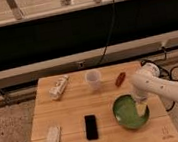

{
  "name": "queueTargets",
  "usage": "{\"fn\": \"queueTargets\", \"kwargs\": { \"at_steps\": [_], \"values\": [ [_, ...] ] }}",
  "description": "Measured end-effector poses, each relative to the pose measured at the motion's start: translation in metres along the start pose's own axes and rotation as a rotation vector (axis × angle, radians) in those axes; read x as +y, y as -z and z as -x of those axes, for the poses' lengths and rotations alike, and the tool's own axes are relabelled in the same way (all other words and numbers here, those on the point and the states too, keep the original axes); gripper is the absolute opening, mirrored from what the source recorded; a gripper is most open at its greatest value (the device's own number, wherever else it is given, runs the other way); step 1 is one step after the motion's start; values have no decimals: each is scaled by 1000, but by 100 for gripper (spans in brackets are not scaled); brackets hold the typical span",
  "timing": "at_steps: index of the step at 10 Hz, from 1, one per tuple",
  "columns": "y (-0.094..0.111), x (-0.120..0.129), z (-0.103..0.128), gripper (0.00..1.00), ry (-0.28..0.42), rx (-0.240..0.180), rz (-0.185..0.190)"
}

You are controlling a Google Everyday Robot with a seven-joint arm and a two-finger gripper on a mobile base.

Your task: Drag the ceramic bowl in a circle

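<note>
Green ceramic bowl (124, 114) sits upright at the front-right of a wooden table (69, 114). The gripper (141, 108) reaches down into the bowl's right side, close to the rim. Can't tell whether it's open or closed, as its pale tip blends w/ the glaze. White arm (163, 88) comes in from the right. Black phone (91, 127) lies flat just left of the bowl. Behind the bowl: white cup (93, 80), w/ a small red item (119, 79) near it. Far left: white packet (58, 87) at back, pale flat object (53, 136) at front.
</note>
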Motion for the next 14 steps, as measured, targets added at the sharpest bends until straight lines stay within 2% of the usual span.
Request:
{"fn": "queueTargets", "kwargs": {
  "at_steps": [7, 10, 12, 13, 14],
  "values": [
    [-11, -3, -3, 80, -14, 3, 8],
    [-12, -5, -3, 67, -20, 5, 12],
    [-13, -5, -3, 66, -22, 7, 16],
    [-13, -6, -2, 60, -24, 10, 18],
    [-12, -9, 0, 48, -19, 15, 21]
  ]
}}
